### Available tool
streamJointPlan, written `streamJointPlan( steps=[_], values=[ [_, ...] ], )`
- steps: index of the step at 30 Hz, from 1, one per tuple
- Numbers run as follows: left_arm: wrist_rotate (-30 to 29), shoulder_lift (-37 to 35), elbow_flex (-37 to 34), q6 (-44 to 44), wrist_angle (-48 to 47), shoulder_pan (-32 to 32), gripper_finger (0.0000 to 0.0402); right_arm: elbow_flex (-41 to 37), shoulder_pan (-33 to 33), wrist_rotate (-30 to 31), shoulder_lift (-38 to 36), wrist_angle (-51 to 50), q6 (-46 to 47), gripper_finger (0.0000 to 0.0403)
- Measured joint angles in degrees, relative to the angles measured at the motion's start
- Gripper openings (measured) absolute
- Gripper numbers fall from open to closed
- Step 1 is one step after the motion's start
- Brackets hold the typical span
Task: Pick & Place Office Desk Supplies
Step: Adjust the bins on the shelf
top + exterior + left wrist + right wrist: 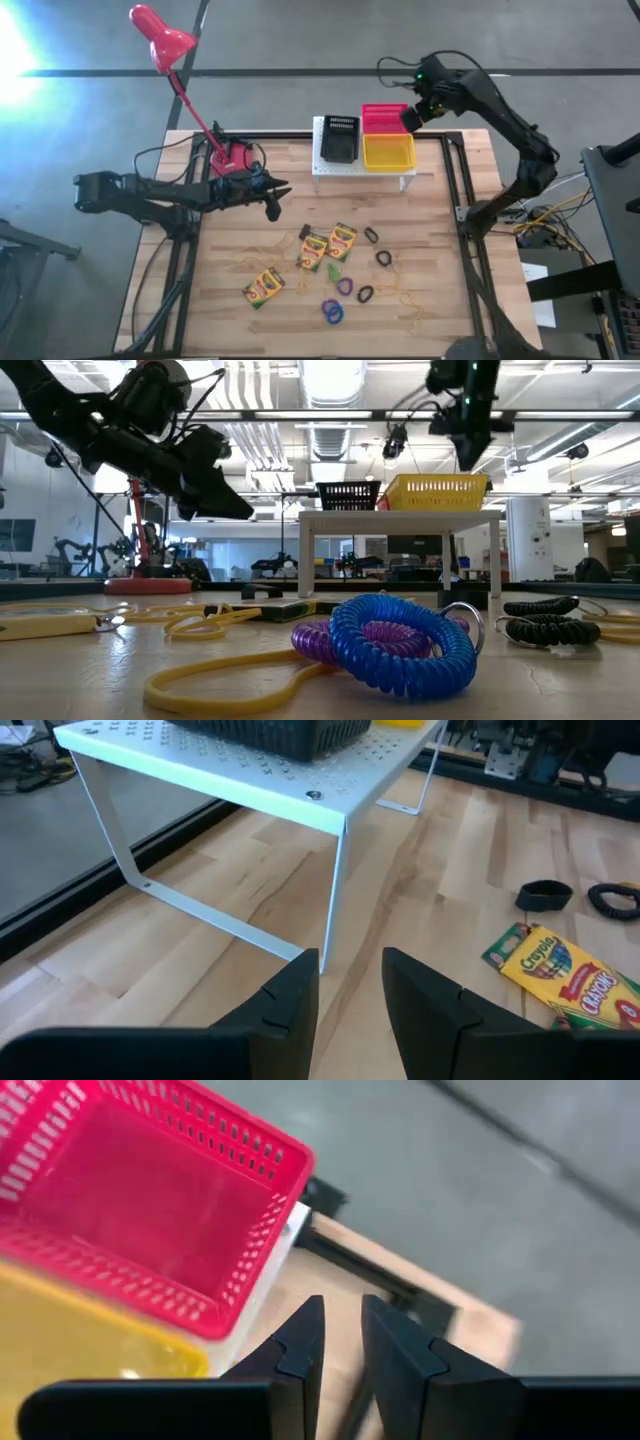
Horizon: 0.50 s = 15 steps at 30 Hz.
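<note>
Left gripper hangs over the bench with nothing in it, its fingers only a narrow gap apart, just to the left of the white stand. I see the right gripper up beside the red basket, also empty, fingers nearly closed. The supplies lie scattered at mid-bench, near the left gripper but apart from it: crayon boxes, dark elastic rings, a blue coil and thin yellow rubber bands. I judge the boxes light and stiff, best pinched across their narrow sides. The rings look soft and springy; I would take one strand. The bands lie flat and may slip.
</note>
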Motion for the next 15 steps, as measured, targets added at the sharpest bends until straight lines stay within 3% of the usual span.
streamJointPlan(
  steps=[4, 15],
  values=[
    [-0.2, 0.0, -3.1, -2.5, 6.3, 0.0, 0.0118, -6.0, -3.3, -7.4, -0.4, 8.7, -0.1, 0.0056],
    [-0.4, 0.0, -4.0, -4.1, 10.1, 0.0, 0.0118, -8.4, -3.3, -5.7, 3.0, 11.5, 1.7, 0.0043]
  ],
)
